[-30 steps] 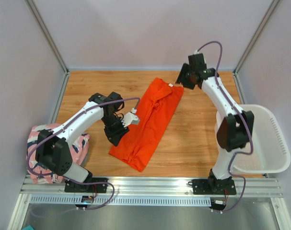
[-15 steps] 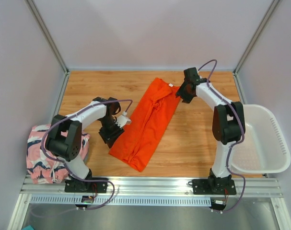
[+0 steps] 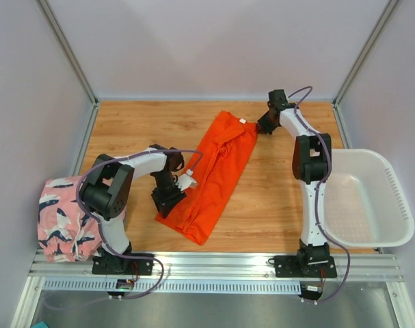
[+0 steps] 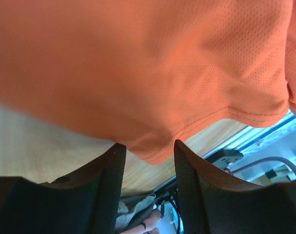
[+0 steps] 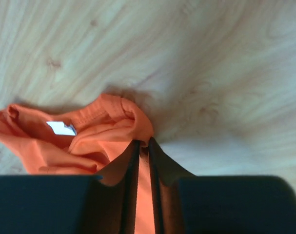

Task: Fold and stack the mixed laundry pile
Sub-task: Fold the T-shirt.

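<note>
At table centre, the orange garment [image 3: 214,174] lies as a long strip from 1 to 7 o'clock, seemingly needing its crosswise folds. The right gripper [image 5: 144,146] is clamped on its collar corner, and the left gripper [image 4: 148,161] has its fingers apart at the hem. The pink patterned garment [image 3: 60,219] lies folded in a neat square at 8 o'clock.

I can read no words, numbers or brand marks anywhere in my views; the only label is a small white tag [image 5: 61,128] at the collar of the orange shirt [image 5: 91,142], and I can make out no print on it.
</note>
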`<state>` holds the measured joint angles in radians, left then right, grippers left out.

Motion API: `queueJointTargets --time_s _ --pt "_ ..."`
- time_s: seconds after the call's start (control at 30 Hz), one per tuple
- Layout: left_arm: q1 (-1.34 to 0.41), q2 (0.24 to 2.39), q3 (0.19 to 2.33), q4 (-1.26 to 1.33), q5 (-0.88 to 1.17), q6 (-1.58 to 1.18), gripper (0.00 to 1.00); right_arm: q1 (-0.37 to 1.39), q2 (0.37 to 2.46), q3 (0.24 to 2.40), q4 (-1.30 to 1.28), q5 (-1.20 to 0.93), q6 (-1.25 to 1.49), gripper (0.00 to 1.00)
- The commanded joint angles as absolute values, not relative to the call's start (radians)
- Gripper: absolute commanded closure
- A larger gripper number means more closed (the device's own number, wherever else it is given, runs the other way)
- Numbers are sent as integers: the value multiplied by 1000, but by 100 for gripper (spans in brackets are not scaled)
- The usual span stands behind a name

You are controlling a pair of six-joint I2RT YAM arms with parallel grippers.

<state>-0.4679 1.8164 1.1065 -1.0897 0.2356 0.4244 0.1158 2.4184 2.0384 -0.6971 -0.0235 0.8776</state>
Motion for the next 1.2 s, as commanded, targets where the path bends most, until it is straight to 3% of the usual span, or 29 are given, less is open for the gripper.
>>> queueJointTargets --time_s 0.0,0.07,0.3,0.37,0.4,0.5,0.67,0.83,0.97,1.1,1.17 --pt "-498 1851 1108 -1077 299 468 48 121 2509 2121 -719 -77 932 87" --pt "-526 1873 1117 -1072 340 474 48 115 2562 2181 -707 -100 954 99" --pt "-687 1923 1230 -1078 567 508 48 112 2700 2419 -551 -225 1034 100" --pt "-725 1931 1238 -1103 623 532 48 106 2729 2476 -551 -225 1037 88" --pt "-727 1930 1241 -1117 661 541 48 103 2717 2473 -552 -225 1034 72" --pt "-726 1886 1236 -1190 628 577 48 89 2624 2384 -543 -209 971 55" --pt "-716 1722 1282 -1310 543 609 47 89 2412 2223 -589 -158 786 45" --pt "-732 1551 1344 -1347 326 687 46 150 2044 1926 -762 -88 600 42" --pt "-807 1238 1061 -1070 212 1031 45 224 1615 1469 -836 -86 572 47" --pt "-882 1022 810 -838 285 1219 44 398 1291 997 -808 -121 577 52" --pt "-949 988 741 -742 327 1215 44 455 1151 873 -808 -126 667 52"
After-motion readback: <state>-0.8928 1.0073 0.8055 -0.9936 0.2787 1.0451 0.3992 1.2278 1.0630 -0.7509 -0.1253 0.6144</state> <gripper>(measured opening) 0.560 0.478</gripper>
